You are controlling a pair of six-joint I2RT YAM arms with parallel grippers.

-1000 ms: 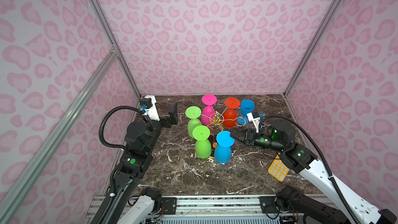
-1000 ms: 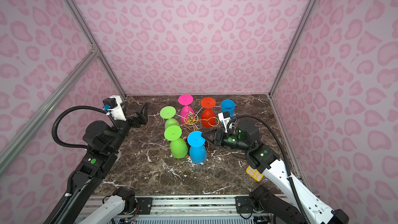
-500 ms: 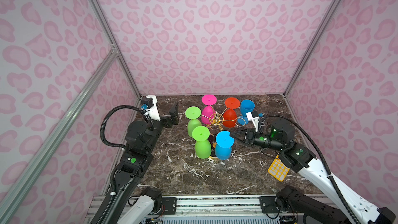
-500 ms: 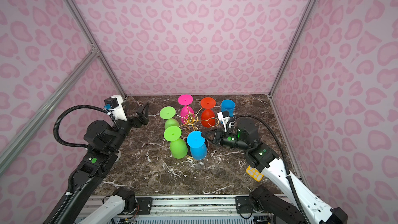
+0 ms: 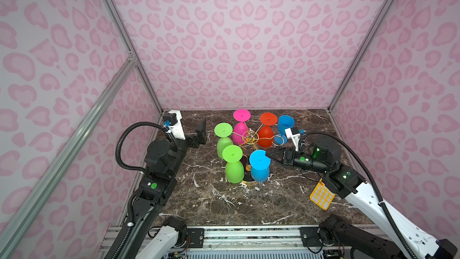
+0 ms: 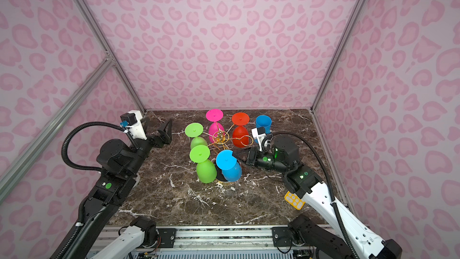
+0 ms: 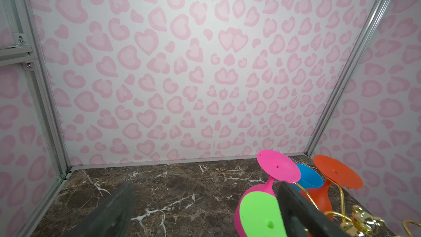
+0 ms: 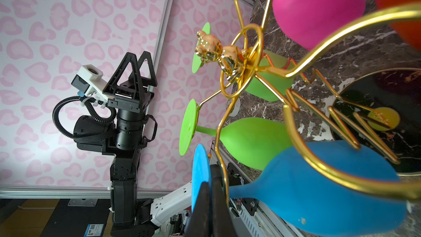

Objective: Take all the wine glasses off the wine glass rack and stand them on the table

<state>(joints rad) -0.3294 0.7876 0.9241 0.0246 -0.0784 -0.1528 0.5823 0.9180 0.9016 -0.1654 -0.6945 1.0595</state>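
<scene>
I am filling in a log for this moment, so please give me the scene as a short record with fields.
rack: wine glass rack, standing on marble table
hanging upside down: two green glasses, pink glass, red glass, blue wine glass
free place: one empty loop, on the rack's right side
off the rack: second blue glass, upright, back right
right claw: shut on the blue wine glass's foot
left claw: open, empty, left of the rack
other: yellow pad beside right arm

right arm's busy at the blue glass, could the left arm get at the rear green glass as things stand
Probably yes: the left gripper stands open beside the rear green glass, with nothing between them.
</scene>
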